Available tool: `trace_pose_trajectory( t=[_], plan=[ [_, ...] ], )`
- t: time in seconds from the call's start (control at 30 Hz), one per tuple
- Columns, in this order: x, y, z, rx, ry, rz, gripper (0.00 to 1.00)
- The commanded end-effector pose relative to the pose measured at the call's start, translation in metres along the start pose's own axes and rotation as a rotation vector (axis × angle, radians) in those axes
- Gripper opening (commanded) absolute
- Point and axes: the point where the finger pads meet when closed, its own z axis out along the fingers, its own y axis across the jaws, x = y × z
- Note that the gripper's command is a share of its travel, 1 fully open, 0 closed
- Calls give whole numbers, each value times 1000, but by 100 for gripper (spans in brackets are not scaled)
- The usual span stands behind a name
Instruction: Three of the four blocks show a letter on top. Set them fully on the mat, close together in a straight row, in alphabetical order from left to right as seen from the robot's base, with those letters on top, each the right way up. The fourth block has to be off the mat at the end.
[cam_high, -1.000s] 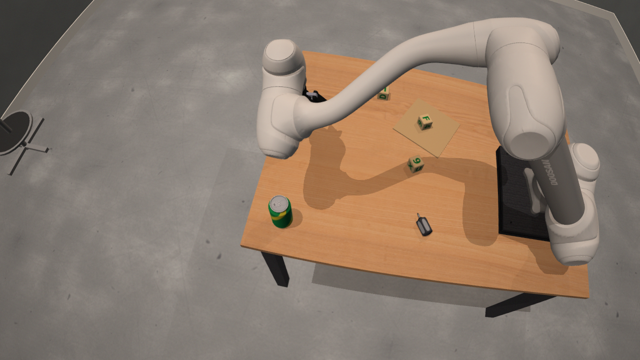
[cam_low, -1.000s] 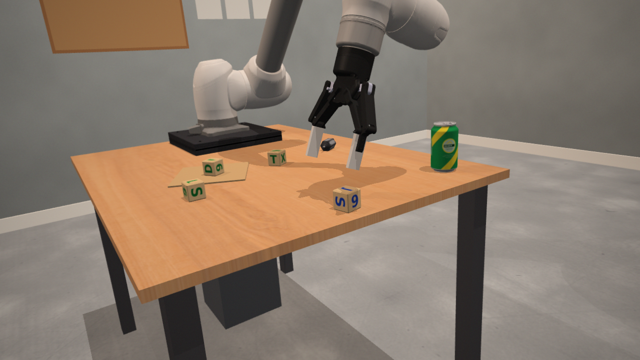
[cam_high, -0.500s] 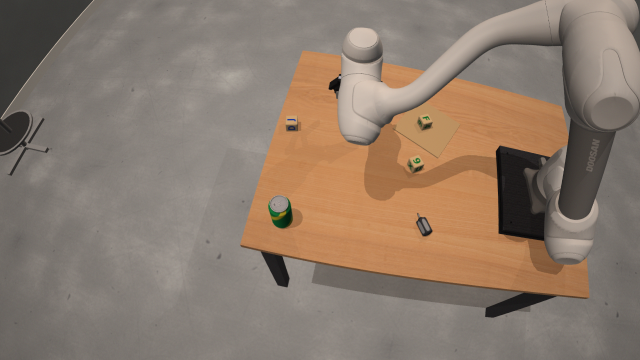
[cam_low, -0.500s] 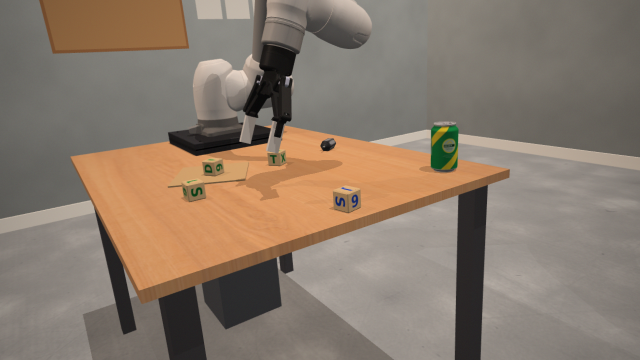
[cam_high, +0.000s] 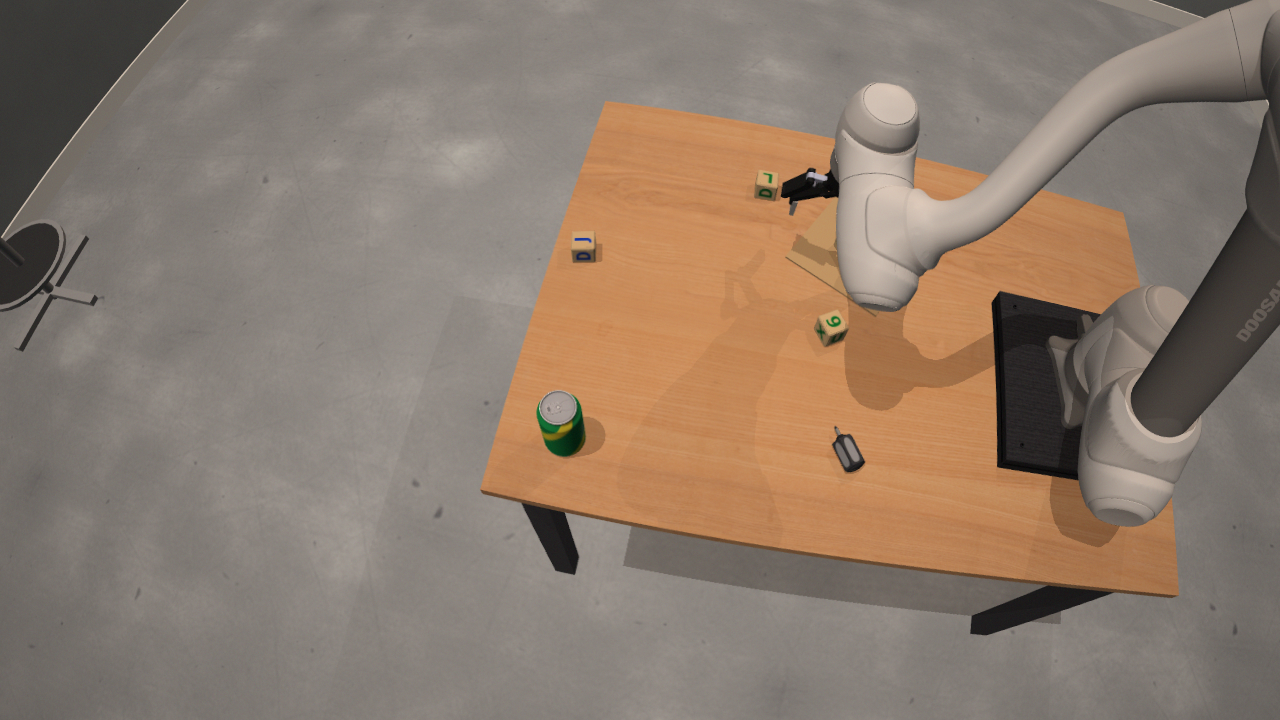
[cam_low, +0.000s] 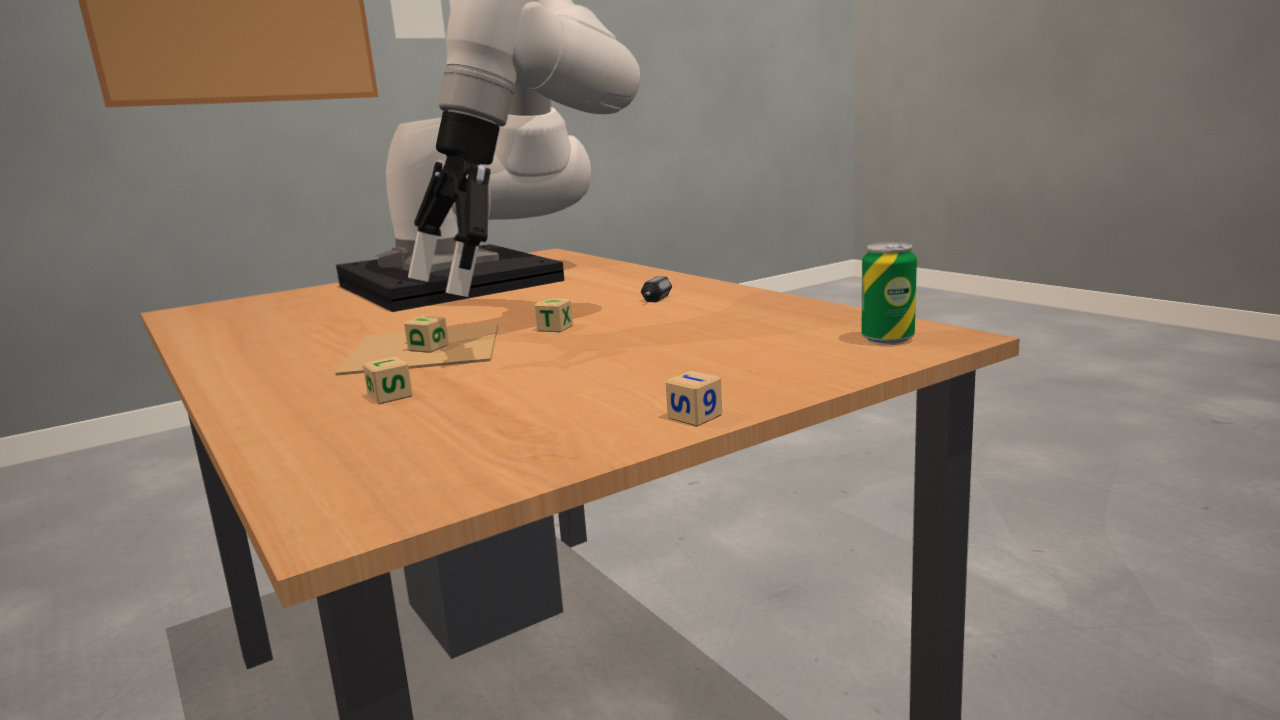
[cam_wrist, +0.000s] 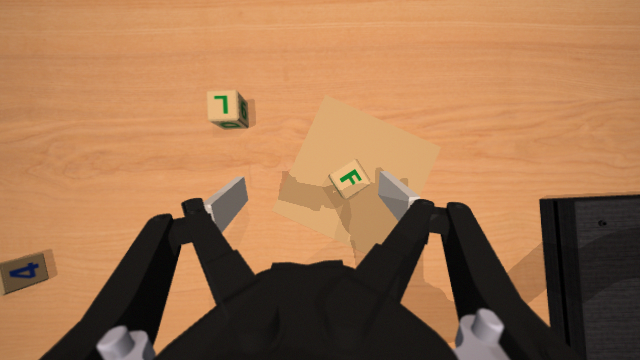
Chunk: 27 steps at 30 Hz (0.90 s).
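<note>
above the mat (cam_high: 816, 237) (cam_low: 469, 351) (cam_wrist: 395, 145), the gripper (cam_high: 810, 185) (cam_low: 439, 277) (cam_wrist: 312, 185) hangs with its fingers wide apart and nothing between them. the f block (cam_low: 424, 334) (cam_wrist: 349, 178) sits on the mat, f on top, turned askew to the mat's edges; the arm (cam_high: 877, 197) (cam_low: 478, 89) hides it from the top view.

the other three blocks are on the counter (cam_high: 716, 492) (cam_low: 581, 429) (cam_wrist: 125, 60), off the mat. the l block (cam_high: 766, 185) (cam_low: 387, 380) (cam_wrist: 225, 107) is near the mat, l up, in green. the j block (cam_high: 583, 247) (cam_low: 693, 398) (cam_wrist: 24, 273) lies well apart from it, close to the counter's far edge from the robot's base, with a blue j on top. the 9 block (cam_high: 830, 327) (cam_low: 553, 315) is near the mat too, a green 9 up and a t and an x on its sides. so only one letter block is on the mat, and no row is formed.

over by the same far edge, a green can (cam_high: 561, 423) (cam_low: 888, 292) stands upright. a small screwdriver (cam_high: 847, 450) (cam_low: 657, 288) lies on its side, well apart from the can.
</note>
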Motion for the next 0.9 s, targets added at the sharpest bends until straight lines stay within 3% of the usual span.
trace_pose_trajectory(
  t=[0.0,0.87],
  plan=[
    [-2,46,4,7,-3,-1,100],
    [-2,49,4,7,-4,-1,100]
  ],
)
